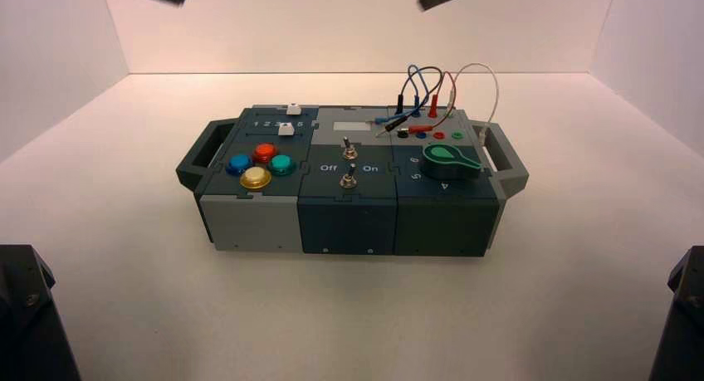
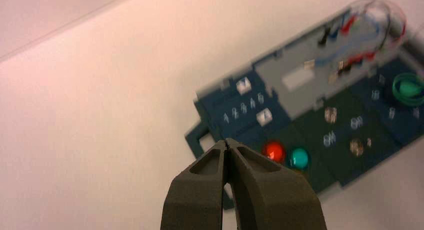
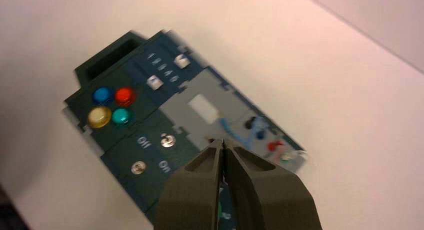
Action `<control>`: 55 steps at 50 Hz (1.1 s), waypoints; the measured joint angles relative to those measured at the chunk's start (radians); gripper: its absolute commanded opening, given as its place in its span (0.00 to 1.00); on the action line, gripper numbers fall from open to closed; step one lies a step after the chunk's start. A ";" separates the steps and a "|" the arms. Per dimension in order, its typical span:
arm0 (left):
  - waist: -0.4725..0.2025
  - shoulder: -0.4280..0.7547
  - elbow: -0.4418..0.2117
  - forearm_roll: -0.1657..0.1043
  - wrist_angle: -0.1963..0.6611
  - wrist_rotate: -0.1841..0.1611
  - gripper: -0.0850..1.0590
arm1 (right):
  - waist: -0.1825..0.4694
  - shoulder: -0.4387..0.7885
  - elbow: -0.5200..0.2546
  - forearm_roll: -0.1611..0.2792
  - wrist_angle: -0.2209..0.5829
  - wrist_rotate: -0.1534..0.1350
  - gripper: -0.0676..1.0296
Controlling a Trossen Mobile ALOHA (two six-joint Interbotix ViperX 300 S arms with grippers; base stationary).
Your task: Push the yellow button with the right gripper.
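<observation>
— High view, left to right?
— Round glossy amber-yellow button (image 1: pixel 256 178) sits nearest the front on the dark blue box's (image 1: pixel 349 215) left section; "Off", "On" flank the toggle.
— Grippers?
— Left gripper (image 2: pixel 227 142) and right gripper (image 3: pixel 223 142) hover above the box, fingers pressed together.

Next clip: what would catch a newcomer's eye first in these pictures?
Probably the cluster of four coloured buttons at the box's left end, with the yellow button nearest the front edge. Then the loops of wires rising from the back right corner, above the green knob. Both arms hang high over the box, the right gripper and left gripper pinched shut, touching nothing.
</observation>
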 measured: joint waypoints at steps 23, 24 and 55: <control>0.029 0.032 -0.034 0.057 0.110 0.008 0.05 | 0.215 0.347 -0.215 0.023 0.126 0.000 0.04; 0.031 0.037 -0.037 0.058 0.120 0.008 0.05 | 0.218 0.360 -0.225 0.023 0.132 0.000 0.04; 0.137 0.129 -0.049 0.097 0.198 0.008 0.05 | 0.324 0.621 -0.445 0.081 0.236 -0.002 0.04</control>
